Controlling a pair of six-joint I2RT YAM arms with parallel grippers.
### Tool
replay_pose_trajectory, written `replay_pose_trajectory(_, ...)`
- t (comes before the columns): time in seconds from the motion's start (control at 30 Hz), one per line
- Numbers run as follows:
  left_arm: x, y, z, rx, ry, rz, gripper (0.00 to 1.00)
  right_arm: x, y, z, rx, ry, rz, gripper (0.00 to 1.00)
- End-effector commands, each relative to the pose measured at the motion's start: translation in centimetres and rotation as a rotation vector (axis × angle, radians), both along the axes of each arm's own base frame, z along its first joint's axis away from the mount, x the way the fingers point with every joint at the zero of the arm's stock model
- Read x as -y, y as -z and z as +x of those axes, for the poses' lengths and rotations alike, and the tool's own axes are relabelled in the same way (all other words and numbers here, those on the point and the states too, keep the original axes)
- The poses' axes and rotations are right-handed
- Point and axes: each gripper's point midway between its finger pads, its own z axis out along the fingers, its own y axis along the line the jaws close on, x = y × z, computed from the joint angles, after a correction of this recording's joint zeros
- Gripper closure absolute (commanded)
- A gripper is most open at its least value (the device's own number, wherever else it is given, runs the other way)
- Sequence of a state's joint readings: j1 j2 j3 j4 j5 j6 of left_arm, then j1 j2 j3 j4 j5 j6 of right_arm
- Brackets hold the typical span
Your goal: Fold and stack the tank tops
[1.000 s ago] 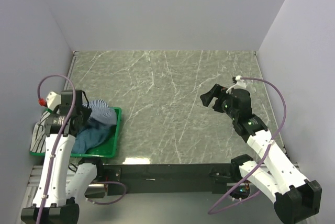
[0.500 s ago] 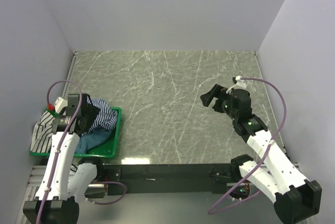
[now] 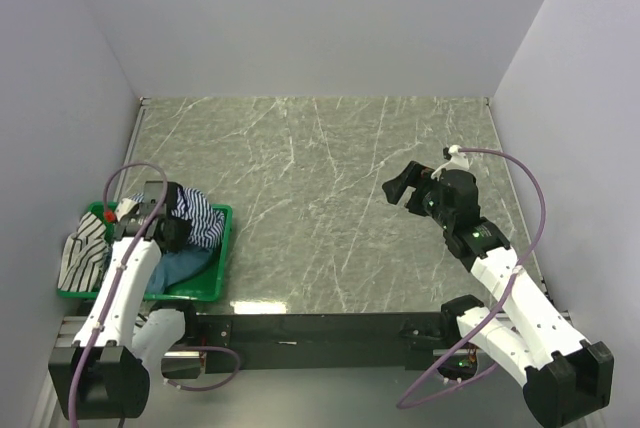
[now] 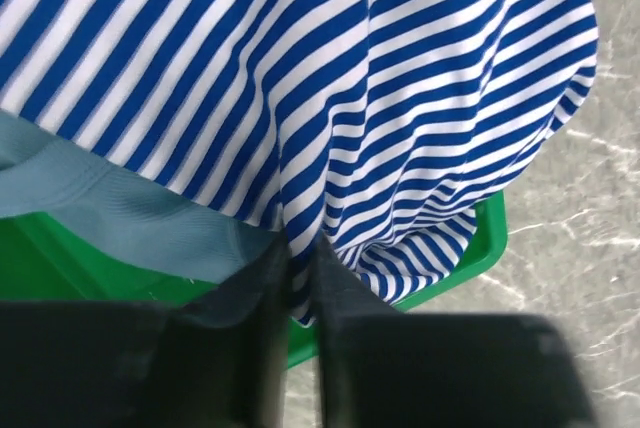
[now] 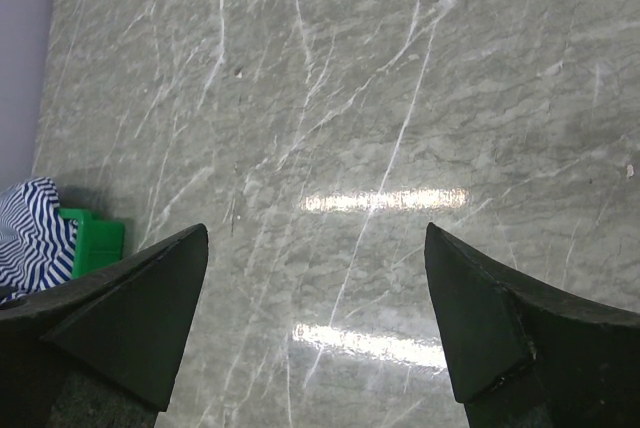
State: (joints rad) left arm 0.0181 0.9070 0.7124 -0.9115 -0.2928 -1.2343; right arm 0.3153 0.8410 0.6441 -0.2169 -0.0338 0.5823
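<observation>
The navy-and-white striped tank top (image 3: 200,216) is bunched on the right side of the green basket (image 3: 226,248). In the left wrist view this striped top (image 4: 400,98) fills the upper frame, and my left gripper (image 4: 303,258) is shut on a fold of its lower edge. The teal-blue tank top (image 3: 185,266) lies under it, seen as a teal band (image 4: 120,218) at the left of the wrist view. The black-and-white striped top (image 3: 85,248) hangs over the basket's left rim. My right gripper (image 3: 400,188) hovers open over bare table, far from the clothes.
The green basket (image 4: 470,248) stands at the table's near left corner, by the left wall. Grey-green marble table (image 3: 330,178) runs to the back and side walls. The right wrist view shows my right gripper (image 5: 315,238) above bare marble, with the basket corner (image 5: 95,238) at far left.
My left gripper has shifted right and down into the basket, and its jaws have closed on the navy-and-white striped top. The right arm has not moved.
</observation>
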Motion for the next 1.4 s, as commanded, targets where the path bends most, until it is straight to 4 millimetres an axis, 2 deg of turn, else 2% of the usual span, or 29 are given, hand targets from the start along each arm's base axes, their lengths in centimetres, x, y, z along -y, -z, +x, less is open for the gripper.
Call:
replay_pose_trajectory(0.0,-0.7,-3.1,2.9,0.114,0.001,0.040,0.87,0.2,-0.4,0.3,0.032,0.011,-0.005,0.06)
replay_pose_trajectory(0.03,-0.9,-3.7,3.4,0.124,0.008,0.054,1.00,0.3,-0.5,0.3,0.034,0.012,-0.006,0.06)
replay_pose_trajectory(0.17,-1.5,-9.6,6.1,0.253,0.092,0.143,1.00,0.2,-2.2,0.5,0.065,0.007,-0.002,0.06)
replay_pose_trajectory(0.27,-0.2,-18.3,9.9,0.522,0.217,0.175,0.99,0.2,-5.3,1.1,0.119,0.007,-0.005,0.06)
replay_pose_trajectory(0.3,0.8,-22.3,10.7,0.629,0.260,0.162,0.99,0.2,-6.2,1.3,0.136,0.008,-0.003,0.06)
replay_pose_trajectory(0.33,2.2,-23.8,11.9,0.667,0.310,0.153,0.99,0.2,-7.0,1.5,0.145,0.010,-0.007,0.06)
replay_pose_trajectory(0.37,3.1,-28.6,12.7,0.778,0.340,0.169,1.00,0.1,-9.2,2.0,0.182,0.010,0.001,0.05)
replay_pose_trajectory(0.4,4.3,-30.3,13.3,0.808,0.379,0.171,0.99,0.1,-10.1,2.3,0.193,0.016,0.002,0.05)
replay_pose_trajectory(0.43,6.9,-30.4,15.1,0.785,0.447,0.184,0.99,0.2,-10.9,2.5,0.194,0.022,0.006,0.05)
replay_pose_trajectory(0.47,8.4,-34.7,15.5,0.871,0.472,0.194,1.00,0.4,-13.1,3.2,0.221,0.046,0.013,0.05)
replay_pose_trajectory(0.5,9.9,-35.9,16.1,0.894,0.502,0.195,1.00,0.6,-14.1,3.5,0.229,0.059,0.019,0.05)
replay_pose_trajectory(0.53,13.2,-35.6,17.6,0.885,0.577,0.186,1.00,0.6,-14.5,4.0,0.223,0.062,0.017,0.05)
replay_pose_trajectory(0.57,14.6,-38.5,17.5,0.952,0.601,0.175,0.99,0.7,-16.8,4.1,0.264,0.067,0.030,0.05)
replay_pose_trajectory(0.6,16.2,-39.5,17.9,0.985,0.639,0.165,1.00,1.1,-17.7,4.4,0.273,0.090,0.032,0.05)
replay_pose_trajectory(0.63,19.2,-38.5,18.7,0.962,0.710,0.154,1.00,1.5,-17.9,4.8,0.265,0.105,0.026,0.05)
replay_pose_trajectory(0.67,20.2,-39.5,18.6,0.982,0.726,0.153,1.00,1.7,-19.6,4.8,0.295,0.115,0.034,0.05)
replay_pose_trajectory(0.73,23.4,-37.3,18.6,0.941,0.801,0.123,0.99,2.1,-20.2,4.8,0.303,0.134,0.031,0.05)
replay_pose_trajectory(0.77,24.6,-32.7,18.8,0.853,0.835,0.100,0.99,2.2,-19.9,4.9,0.297,0.140,0.028,0.05)
replay_pose_trajectory(0.8,25.6,-29.9,18.5,0.817,0.865,0.069,0.99,2.2,-19.5,4.8,0.293,0.141,0.027,0.05)
replay_pose_trajectory(0.83,27.2,-29.7,17.5,0.874,0.890,-0.003,0.99,2.5,-19.1,4.6,0.293,0.155,0.025,0.05)
replay_pose_trajectory(0.87,28.3,-21.7,16.3,0.725,0.948,-0.043,0.99,2.7,-17.1,4.7,0.256,0.162,0.012,0.05)
replay_pose_trajectory(0.93,30.4,-16.5,13.1,0.659,0.998,-0.137,0.99,2.8,-14.1,4.4,0.212,0.167,0.000,0.06)
replay_pose_trajectory(0.97,31.1,-11.2,11.1,0.587,1.044,-0.169,0.99,2.9,-13.1,4.3,0.198,0.169,-0.002,0.05)
replay_pose_trajectory(1.07,33.2,-3.5,5.6,0.445,1.130,-0.243,0.91,2.5,-9.3,4.0,0.140,0.155,-0.003,0.06)
replay_pose_trajectory(1.1,33.4,-2.0,4.3,0.409,1.145,-0.254,0.76,2.3,-8.5,4.0,0.124,0.150,0.003,0.06)
replay_pose_trajectory(1.2,33.5,-0.9,2.6,0.411,1.159,-0.279,0.49,0.6,-5.4,4.1,0.062,0.090,0.027,0.07)
replay_pose_trajectory(1.27,33.1,-3.7,3.7,0.475,1.134,-0.239,0.39,-0.3,-3.7,4.5,0.029,0.077,0.016,0.07)
replay_pose_trajectory(1.33,30.0,-4.5,5.1,0.438,1.022,-0.097,0.35,-2.3,-2.6,4.6,0.002,0.039,0.004,0.08)
replay_pose_trajectory(1.37,29.1,-6.3,6.3,0.447,0.954,-0.060,0.35,-3.1,-2.2,4.6,-0.005,0.026,-0.004,0.09)
